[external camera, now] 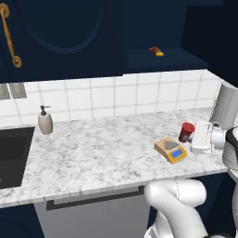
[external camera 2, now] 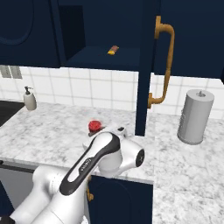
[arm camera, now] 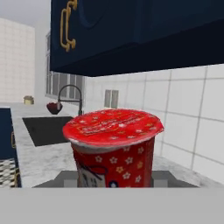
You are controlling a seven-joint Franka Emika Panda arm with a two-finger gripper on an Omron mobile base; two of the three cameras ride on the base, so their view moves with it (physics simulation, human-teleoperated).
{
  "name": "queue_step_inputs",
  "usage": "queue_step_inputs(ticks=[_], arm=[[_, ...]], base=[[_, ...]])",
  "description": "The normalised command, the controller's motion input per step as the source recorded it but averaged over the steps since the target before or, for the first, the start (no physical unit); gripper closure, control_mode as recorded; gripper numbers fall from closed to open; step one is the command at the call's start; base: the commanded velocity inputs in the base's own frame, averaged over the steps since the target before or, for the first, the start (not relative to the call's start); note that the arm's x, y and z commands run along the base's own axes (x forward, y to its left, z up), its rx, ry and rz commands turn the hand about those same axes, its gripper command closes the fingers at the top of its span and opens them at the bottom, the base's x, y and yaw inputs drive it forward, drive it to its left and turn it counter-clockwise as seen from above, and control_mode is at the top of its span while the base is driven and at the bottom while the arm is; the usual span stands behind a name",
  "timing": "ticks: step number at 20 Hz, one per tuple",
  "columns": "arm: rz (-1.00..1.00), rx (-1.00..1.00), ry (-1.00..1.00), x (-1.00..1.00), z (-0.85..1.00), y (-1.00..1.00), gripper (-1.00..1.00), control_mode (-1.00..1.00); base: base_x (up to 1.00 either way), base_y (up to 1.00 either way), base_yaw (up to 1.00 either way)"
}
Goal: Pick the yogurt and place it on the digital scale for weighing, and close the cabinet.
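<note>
Item: small red tapered yogurt cup (external camera: 187, 131) with a paler rim, upright. I am holding it in the claw (external camera: 192, 135), which is closed wide apart on its sides, just above the marbled white surface (external camera: 93, 148). Relation I am steering by: the flat tan-and-yellow digital scale (external camera: 171, 150) with its grey square platform is lying just beside the cup, toward the surface's front edge. Navy wall cabinet door (external camera 2: 146, 65) is standing open.

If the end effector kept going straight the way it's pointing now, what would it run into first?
The yogurt: the end effector is already shut on it. Past the cup, the hand view looks along the marble counter toward the sink and faucet, so probably nothing nearer, though depth is unclear.
</note>
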Motion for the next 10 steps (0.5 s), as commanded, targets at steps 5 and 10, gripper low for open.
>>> queue_step_inputs(ticks=[5,10], arm=[[0.17,0.00,0.00,0.02,-0.24,-0.18,1.00,-1.00],[0.12,0.00,0.01,0.17,-0.18,-0.03,1.00,-1.00]], base=[[0.00,0.00,0.00],[0.00,0.00,0.00]])
